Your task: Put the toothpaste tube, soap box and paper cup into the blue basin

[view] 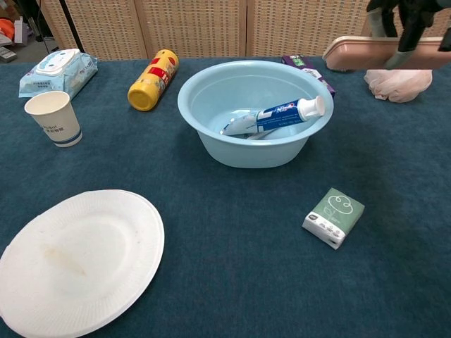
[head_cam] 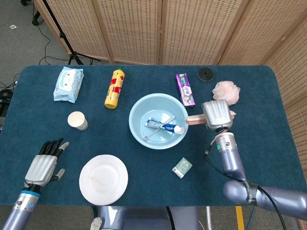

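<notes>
Desk: blue cloth, my workspace.

Blue basin mid-desk, toothpaste tube already lying inside, cap toward rim.

Right hand holds pink soap box flat, just beside basin's rim, raised off desk; fingers clamped over box top. Kept level, I'd guess, for clean drop-in.

Left hand idle nr desk edge, fingers spread, holding nothing.

Paper cup upright, left of basin, untouched; likely left hand's job.
</notes>
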Robot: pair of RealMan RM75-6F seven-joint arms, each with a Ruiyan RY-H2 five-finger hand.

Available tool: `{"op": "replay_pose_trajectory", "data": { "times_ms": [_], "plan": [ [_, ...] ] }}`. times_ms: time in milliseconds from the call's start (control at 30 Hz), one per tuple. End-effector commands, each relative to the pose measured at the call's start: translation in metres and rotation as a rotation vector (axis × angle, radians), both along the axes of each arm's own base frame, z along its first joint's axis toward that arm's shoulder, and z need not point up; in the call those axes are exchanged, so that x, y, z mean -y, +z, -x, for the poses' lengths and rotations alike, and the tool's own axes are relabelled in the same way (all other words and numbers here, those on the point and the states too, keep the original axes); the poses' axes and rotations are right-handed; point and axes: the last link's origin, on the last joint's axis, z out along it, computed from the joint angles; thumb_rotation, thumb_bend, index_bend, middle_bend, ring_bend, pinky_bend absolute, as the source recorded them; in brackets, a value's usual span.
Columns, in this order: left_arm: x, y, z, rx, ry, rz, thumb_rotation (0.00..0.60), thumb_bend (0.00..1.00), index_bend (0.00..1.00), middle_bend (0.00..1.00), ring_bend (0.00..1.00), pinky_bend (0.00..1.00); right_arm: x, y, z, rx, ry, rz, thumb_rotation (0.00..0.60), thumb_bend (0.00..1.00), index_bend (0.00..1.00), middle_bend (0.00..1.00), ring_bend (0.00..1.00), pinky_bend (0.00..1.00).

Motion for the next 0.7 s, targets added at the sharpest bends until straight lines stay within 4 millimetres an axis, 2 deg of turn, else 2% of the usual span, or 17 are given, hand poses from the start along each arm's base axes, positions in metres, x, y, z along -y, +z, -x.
{"op": "replay_pose_trajectory", "data": {
  "times_ms": [33, 200, 567, 633, 700],
  "plan": [
    [-0.002, 0.0, 0.001, 0.004, 0.006, 0.001, 0.6, 0.3, 0.05, 0.0, 0.0, 0.05, 0.003, -0.017, -0.013, 0.009, 0.021, -0.031, 0.6, 0.23, 0.72, 0.58, 0.55, 0.56],
    [-0.003, 0.001, 0.003, 0.014, 0.013, 0.002, 0.6, 0.3, 0.05, 0.0, 0.0, 0.05, 0.0, -0.04, -0.033, 0.029, 0.051, -0.07, 0.6, 0.23, 0.72, 0.58, 0.55, 0.56],
    [-0.003, 0.001, 0.003, 0.021, 0.016, 0.02, 0.6, 0.3, 0.05, 0.0, 0.0, 0.05, -0.013, -0.067, -0.067, 0.067, 0.107, -0.113, 0.6, 0.23, 0.72, 0.58, 0.55, 0.56],
    [-0.003, 0.002, 0.003, 0.023, 0.016, 0.018, 0.6, 0.3, 0.05, 0.0, 0.0, 0.05, -0.014, -0.069, -0.071, 0.068, 0.11, -0.113, 0.6, 0.22, 0.72, 0.55, 0.55, 0.56],
    [-0.003, 0.002, 0.003, 0.024, 0.018, 0.017, 0.6, 0.3, 0.05, 0.0, 0.0, 0.05, -0.016, -0.07, -0.072, 0.073, 0.109, -0.113, 0.6, 0.21, 0.69, 0.47, 0.49, 0.56]
  ]
}}
